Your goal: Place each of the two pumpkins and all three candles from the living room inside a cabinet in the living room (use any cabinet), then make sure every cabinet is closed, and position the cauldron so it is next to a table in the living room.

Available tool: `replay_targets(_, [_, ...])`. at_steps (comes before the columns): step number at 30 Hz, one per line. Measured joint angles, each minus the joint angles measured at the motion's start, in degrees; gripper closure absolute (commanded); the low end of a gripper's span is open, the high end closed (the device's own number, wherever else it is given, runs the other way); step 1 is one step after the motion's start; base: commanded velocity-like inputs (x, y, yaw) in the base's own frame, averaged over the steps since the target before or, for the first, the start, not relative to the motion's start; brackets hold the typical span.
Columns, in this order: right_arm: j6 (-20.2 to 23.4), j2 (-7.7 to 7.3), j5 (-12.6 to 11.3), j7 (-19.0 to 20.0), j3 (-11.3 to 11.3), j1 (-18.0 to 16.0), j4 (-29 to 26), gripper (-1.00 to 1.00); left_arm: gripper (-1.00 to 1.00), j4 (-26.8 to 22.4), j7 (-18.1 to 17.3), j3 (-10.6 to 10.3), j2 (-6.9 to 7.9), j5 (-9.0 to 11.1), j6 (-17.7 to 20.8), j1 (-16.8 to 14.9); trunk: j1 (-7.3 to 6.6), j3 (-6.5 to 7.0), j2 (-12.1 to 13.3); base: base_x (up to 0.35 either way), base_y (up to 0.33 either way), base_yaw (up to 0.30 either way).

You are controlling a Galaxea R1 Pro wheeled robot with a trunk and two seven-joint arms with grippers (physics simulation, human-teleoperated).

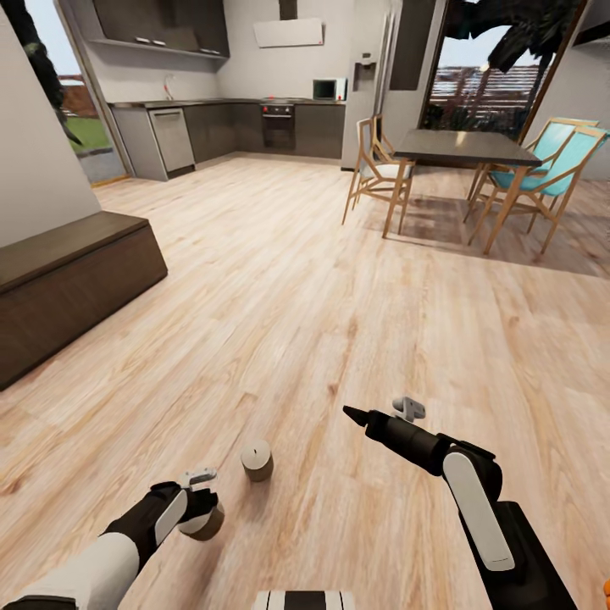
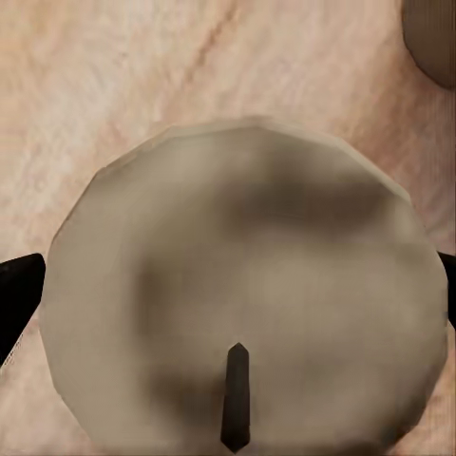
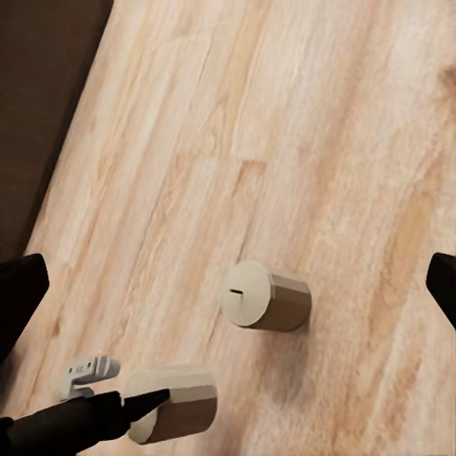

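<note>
A beige candle [image 1: 203, 524] is seen enclosed between the jaws of the left gripper [image 1: 200, 508] low over the wooden floor [image 1: 322, 280], while a second candle [image 1: 257, 459] stands upright just beside it, apart from both arms. The right gripper [image 1: 354, 413] is held above open floor with its jaws spread wide and empty. The dark-brown cabinet [image 1: 68, 288] is set along the wall at left, with a broad stretch of bare boards between it and the dining table [image 1: 466, 148] and chairs [image 1: 381, 174].

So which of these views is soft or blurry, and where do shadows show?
Left wrist view: the candle top is so close it looks smeared and blotchy. Right wrist view: the standing candle is crisp, with a faint shadow. Head view: the dining table shades the floor.
</note>
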Motion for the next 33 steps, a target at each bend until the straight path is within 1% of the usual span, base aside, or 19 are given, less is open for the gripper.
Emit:
replay_targets(2, [0.00, 0.00, 0.01, 0.00, -0.02, 0.00, 0.00, -1.00, 1.00, -2.55, 0.03, 0.03, 1.07, -0.29, 3.17, -0.13, -0.05, 0.45, 0.03, 0.000, 0.000, 0.000])
replay_targets(4, [0.00, 0.00, 0.01, 0.00, -0.02, 0.00, 0.02, -1.00, 1.00, -4.66, 0.02, 0.06, 1.87, -0.03, 5.11, -0.14, -0.11, 0.89, 0.05, 0.000, 0.000, 0.000])
replay_targets(5, [0.00, 0.00, 0.01, 0.00, -0.03, 0.00, 0.04, -1.00, 1.00, -6.85, 0.03, 0.11, 2.56, 0.10, 7.12, -0.16, -0.13, 1.11, 0.07, 0.000, 0.000, 0.000])
replay_targets(6, [0.00, 0.00, 0.01, 0.00, -0.03, 0.00, 0.05, -1.00, 1.00, -8.05, 0.00, 0.12, 2.96, 0.45, 8.20, -0.16, -0.16, 1.34, 0.08, 0.000, 0.000, 0.000])
replay_targets(7, [0.00, 0.00, 0.02, 0.00, -0.03, 0.00, 0.08, -1.00, 1.00, -12.14, -0.04, 0.14, 5.21, 3.97, 12.73, -0.10, -0.17, 1.54, 0.10, 0.000, 0.000, 0.000])
replay_targets(8, [0.00, 0.00, -0.01, 0.00, -0.03, 0.00, 0.08, -1.00, 1.00, -14.28, 0.05, 0.18, 6.15, 1.44, 13.74, -0.19, -0.21, 1.78, 0.10, 0.000, 0.000, 0.000])
replay_targets(9, [0.00, 0.00, 0.01, 0.00, -0.03, 0.00, 0.10, -1.00, 1.00, -14.37, -0.02, 0.16, 6.54, 3.93, 14.24, -0.14, -0.23, 2.00, 0.12, 0.000, 0.000, 0.000])
replay_targets(10, [0.00, 0.00, -0.01, 0.00, -0.03, 0.00, 0.13, -1.00, 1.00, -15.37, 0.00, 0.19, 7.37, 5.23, 15.16, -0.18, -0.26, 2.22, 0.13, 0.000, 0.000, 0.000])
replay_targets(11, [0.00, 0.00, -0.02, 0.00, -0.03, 0.00, 0.18, -1.00, 1.00, -16.09, 0.03, 0.18, 8.26, 5.61, 15.88, -0.17, -0.29, 2.44, 0.15, 0.000, 0.000, 0.000])
replay_targets(12, [0.00, 0.00, -0.01, -0.02, -0.03, 0.00, 0.20, -1.00, 1.00, -16.40, -0.01, 0.17, 8.73, 6.09, 16.19, -0.16, -0.31, 2.66, 0.16, 0.000, 0.000, 0.000])
replay_targets(13, [0.00, 0.00, 0.00, -0.04, -0.03, 0.00, 0.22, -1.00, 1.00, -16.86, -0.02, 0.15, 9.45, 7.20, 16.75, -0.16, -0.34, 2.89, 0.17, 0.000, 0.000, 0.000])
replay_targets(14, [0.00, 0.00, 0.00, -0.03, -0.03, 0.00, 0.23, -1.00, 1.00, -17.06, -0.03, 0.12, 9.74, 7.29, 17.13, -0.15, -0.36, 3.11, 0.19, 0.000, 0.000, 0.000])
replay_targets(16, [0.00, 0.00, 0.04, -0.05, -0.03, 0.00, 0.25, -1.00, 1.00, -17.93, 0.04, 0.08, 10.25, 8.37, 18.41, -0.16, -0.41, 3.55, 0.21, 0.000, 0.000, 0.000])
replay_targets(17, [0.00, 0.00, 0.05, -0.06, -0.03, 0.00, 0.25, -1.00, 1.00, -18.40, 0.08, 0.07, 10.38, 8.49, 18.81, -0.15, -0.44, 3.77, 0.23, 0.000, 0.000, 0.000])
replay_targets(20, [0.00, 0.00, 0.13, -0.07, -0.03, 0.00, 0.29, -1.00, 1.00, -20.99, 0.14, 0.06, 10.69, 9.03, 19.89, -0.21, -0.52, 4.44, 0.27, 0.000, 0.000, 0.000])
replay_targets(22, [-0.03, 0.00, 0.24, -0.10, -0.05, 0.00, 0.34, -1.00, 1.00, -23.15, 0.16, 0.02, 10.80, 9.39, 20.90, -0.17, -0.51, 4.44, 0.27, 0.000, 0.000, 0.000])
replay_targets(28, [-0.21, 0.00, 0.57, -0.27, -0.07, 0.00, 0.53, -1.00, 1.00, -25.65, 0.30, 0.00, 10.87, 9.29, 23.67, -0.22, -0.51, 4.44, 0.28, 0.000, 0.000, 0.000])
replay_targets(30, [-0.25, 0.00, 0.68, -0.37, -0.05, 0.00, 0.59, -1.00, 1.00, -26.27, 0.34, 0.04, 10.88, 9.27, 25.40, -1.26, -0.57, 4.89, 0.30, 0.000, 0.000, 0.000])
replay_targets(33, [-0.26, 0.00, 0.82, -0.49, -0.07, 0.00, 0.66, -1.00, 1.00, -26.48, 0.36, 0.03, 10.94, 9.20, 26.04, -2.20, -0.65, 5.55, 0.34, 0.000, 0.000, 0.000])
